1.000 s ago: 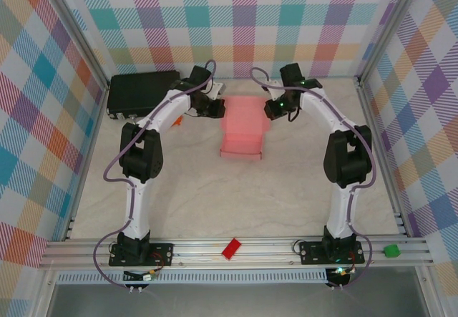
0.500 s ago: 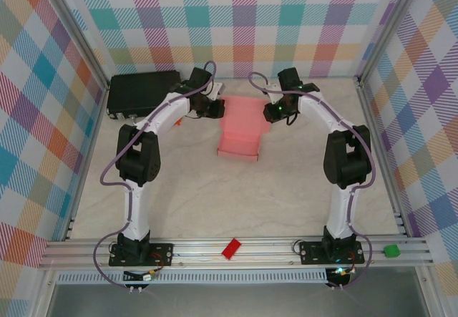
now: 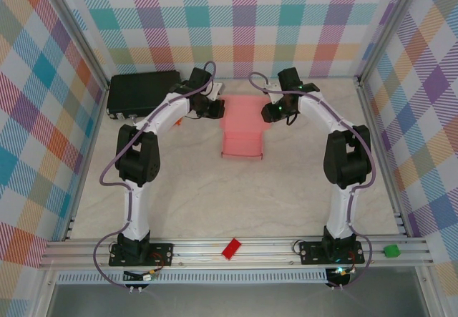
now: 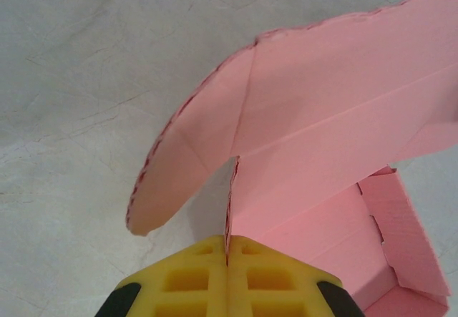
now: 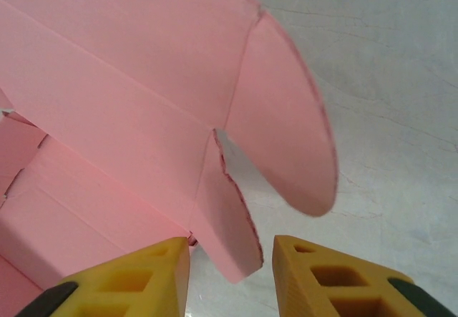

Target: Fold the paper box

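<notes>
Left wrist: matte pink paper box, rounded flap

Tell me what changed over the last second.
The right tool opened and let go of the box; a side flap now sits loose between its jaws. The box's near end squared up slightly. The left tool stayed shut on the opposite edge.

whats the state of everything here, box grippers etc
paper box: partly folded, tray walls up, lid open
left gripper: fingers shut on the box's card edge
right gripper: open, a side tab in the gap
black case: lying flat, untouched
red block: lying loose at the near edge
</notes>
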Controlling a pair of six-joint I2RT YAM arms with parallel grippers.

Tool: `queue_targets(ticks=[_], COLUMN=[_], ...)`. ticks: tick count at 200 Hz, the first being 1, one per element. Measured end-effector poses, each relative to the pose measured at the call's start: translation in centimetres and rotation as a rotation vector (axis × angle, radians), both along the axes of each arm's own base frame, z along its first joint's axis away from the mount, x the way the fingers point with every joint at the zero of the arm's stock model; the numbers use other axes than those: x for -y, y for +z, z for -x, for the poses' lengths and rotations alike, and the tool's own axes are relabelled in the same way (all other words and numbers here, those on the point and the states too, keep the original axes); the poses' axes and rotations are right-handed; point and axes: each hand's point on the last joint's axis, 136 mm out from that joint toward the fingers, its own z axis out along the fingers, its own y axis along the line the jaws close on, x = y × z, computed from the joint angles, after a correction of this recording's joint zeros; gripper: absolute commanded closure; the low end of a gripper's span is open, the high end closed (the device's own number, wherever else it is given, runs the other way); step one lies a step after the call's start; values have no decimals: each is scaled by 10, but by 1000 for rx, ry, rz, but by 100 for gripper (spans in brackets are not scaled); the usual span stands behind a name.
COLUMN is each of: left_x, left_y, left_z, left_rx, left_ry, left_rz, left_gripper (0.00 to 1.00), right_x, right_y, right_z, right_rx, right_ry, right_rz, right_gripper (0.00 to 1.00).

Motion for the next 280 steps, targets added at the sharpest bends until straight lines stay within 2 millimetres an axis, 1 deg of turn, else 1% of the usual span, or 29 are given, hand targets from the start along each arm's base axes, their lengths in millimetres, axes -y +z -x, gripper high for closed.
queue_targets(ticks=[19,50,71,103,153,188,216,239,280], left_x=[0,1,2,2,1,1,0,-1,-2], left_y=[0,1,1,1,1,4,6,10,11], left_z=[0,1,1,1,3,9,14,14,16], left_rx=[1,0,-1,-3,2,12,30,57,111], left_ry=[-1,-6,-9,-10,17,65,100,126,171], left_rz=[0,5,8,11,32,54,62,65,68], left_gripper=[95,95,96,96,95,95,95,95,95], right_x=[0,-1,-2,-5,-7,-10,-13,-16,-20], right_y=[0,0,0,0,2,2,4,5,8], right_z=[0,0,1,2,1,4,11,16,21], right_rx=[3,4,2,-4,2,12,37,69,138], right_ry=[1,11,20,31,26,-9,-52,-87,-149], right_rz=[3,1,-6,-19,-29,-43,-39,-30,-19], right_gripper=[71,72,75,85,93,96,96,96,96])
